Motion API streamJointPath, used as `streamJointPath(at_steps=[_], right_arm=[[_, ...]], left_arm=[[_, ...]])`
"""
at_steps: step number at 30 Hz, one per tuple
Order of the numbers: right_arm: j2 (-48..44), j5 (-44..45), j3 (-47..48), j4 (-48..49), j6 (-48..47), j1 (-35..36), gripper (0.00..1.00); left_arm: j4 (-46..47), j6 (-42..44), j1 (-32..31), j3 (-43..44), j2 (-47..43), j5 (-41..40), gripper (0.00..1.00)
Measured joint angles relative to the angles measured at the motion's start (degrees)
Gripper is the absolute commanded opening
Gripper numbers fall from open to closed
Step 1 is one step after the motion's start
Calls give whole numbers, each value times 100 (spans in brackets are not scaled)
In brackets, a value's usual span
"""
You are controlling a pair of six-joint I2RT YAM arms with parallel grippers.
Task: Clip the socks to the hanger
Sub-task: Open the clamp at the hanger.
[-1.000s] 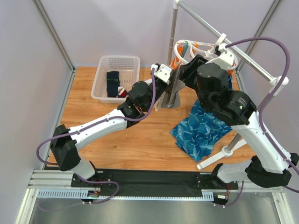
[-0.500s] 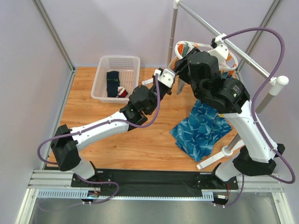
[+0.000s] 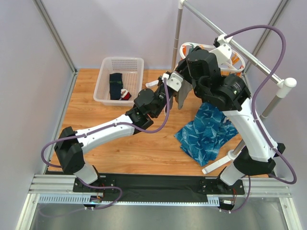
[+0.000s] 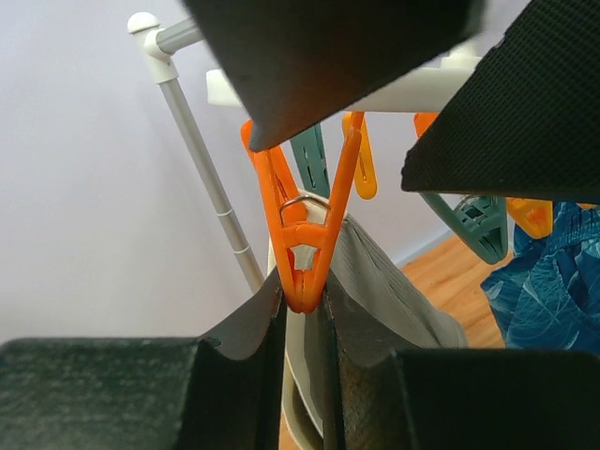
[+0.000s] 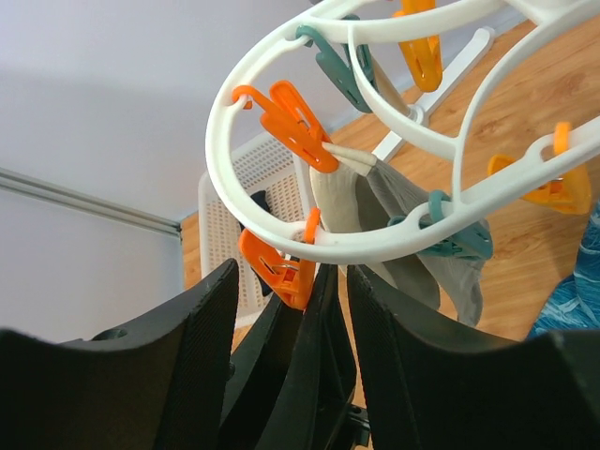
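straddles orange peg (image 4: 281,211) tip with left gripper (image 4: 302,302), jaws narrowly apart, pinch unclear, likely lining up clip; holds right gripper (image 5: 295,272) half open beneath hanger (image 5: 217,141) for room; leaves dark sock (image 3: 115,85) in basket (image 3: 123,59)

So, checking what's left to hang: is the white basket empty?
No, a dark sock and a small red item lie inside the basket.
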Motion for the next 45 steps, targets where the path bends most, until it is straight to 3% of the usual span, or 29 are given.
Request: streamJointPath(at_steps=[13,45], right_arm=[[199,-223,-184,168,-2,-177,50],[407,203,83,107,-293,-225,44]], left_arm=[[57,94,-35,-2,7,214,0],[129,214,-35,-2,87,195,0]])
